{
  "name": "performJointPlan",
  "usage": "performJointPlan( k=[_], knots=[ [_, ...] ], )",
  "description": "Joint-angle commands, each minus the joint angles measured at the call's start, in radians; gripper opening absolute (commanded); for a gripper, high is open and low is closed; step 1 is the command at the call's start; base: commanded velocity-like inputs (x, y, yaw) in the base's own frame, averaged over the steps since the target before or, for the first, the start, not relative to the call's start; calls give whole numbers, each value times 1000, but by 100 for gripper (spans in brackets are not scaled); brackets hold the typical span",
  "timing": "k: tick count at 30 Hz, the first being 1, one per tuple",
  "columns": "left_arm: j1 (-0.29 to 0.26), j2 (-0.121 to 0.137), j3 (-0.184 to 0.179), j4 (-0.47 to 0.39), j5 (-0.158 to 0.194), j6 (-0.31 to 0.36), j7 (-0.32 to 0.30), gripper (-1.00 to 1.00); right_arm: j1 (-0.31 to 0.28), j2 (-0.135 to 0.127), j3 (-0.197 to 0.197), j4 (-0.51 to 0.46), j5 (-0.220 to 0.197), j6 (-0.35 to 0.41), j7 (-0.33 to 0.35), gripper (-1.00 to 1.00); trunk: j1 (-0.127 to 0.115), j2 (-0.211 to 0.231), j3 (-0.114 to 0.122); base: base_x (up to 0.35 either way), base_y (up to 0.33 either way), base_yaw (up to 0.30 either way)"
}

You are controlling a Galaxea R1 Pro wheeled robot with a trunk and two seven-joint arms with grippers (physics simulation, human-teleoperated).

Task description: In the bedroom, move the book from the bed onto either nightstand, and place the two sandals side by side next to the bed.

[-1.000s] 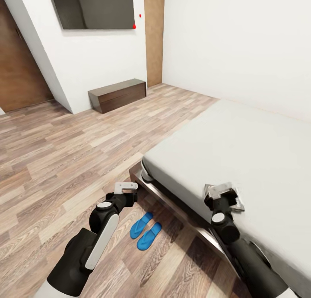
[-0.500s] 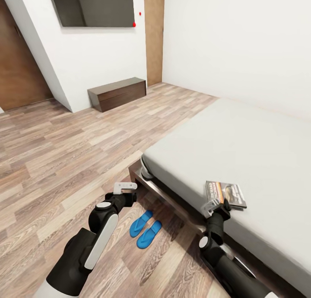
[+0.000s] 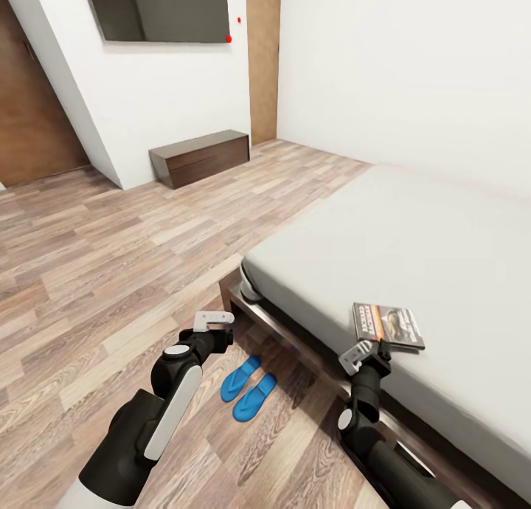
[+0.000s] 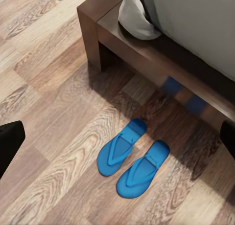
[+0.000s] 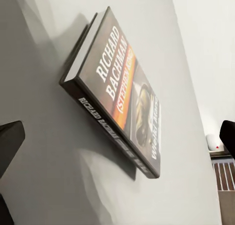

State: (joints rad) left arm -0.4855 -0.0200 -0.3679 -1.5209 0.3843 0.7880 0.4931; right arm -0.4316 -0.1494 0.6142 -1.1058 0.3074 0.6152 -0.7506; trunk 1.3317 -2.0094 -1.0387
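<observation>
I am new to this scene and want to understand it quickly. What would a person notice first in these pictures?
First the pair of bright-blue sandals, lying side by side on the wood floor just beside the corner of the bed. Next the book, flat on the grey mattress near its edge, with the right gripper right next to it. The left gripper hangs above the floor near the sandals.
</observation>
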Motion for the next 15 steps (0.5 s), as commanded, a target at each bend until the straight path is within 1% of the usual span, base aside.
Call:
performJointPlan(
  k=[1, 7, 12, 15],
  knots=[
    [-1, 0, -1, -1, 10, 2, 10, 100, -1, -1, 3, 0, 4, 6, -2, 100, 4, -8, -4, 0, 0, 0],
    [-1, 0, -2, -1, 9, 2, 10, 100, -1, -1, 4, 3, 6, 6, -3, 100, 27, -50, -23, 0, 0, 0],
    [-1, -1, -2, -1, 9, 2, 10, 100, -1, -1, 4, 5, 7, 6, -4, 100, 27, -50, -23, 0, 0, 0],
    [-1, -1, -2, -1, 9, 2, 10, 100, -1, -1, 4, 6, 7, 6, -4, 100, 38, -71, -32, 0, 0, 0]
  ],
)
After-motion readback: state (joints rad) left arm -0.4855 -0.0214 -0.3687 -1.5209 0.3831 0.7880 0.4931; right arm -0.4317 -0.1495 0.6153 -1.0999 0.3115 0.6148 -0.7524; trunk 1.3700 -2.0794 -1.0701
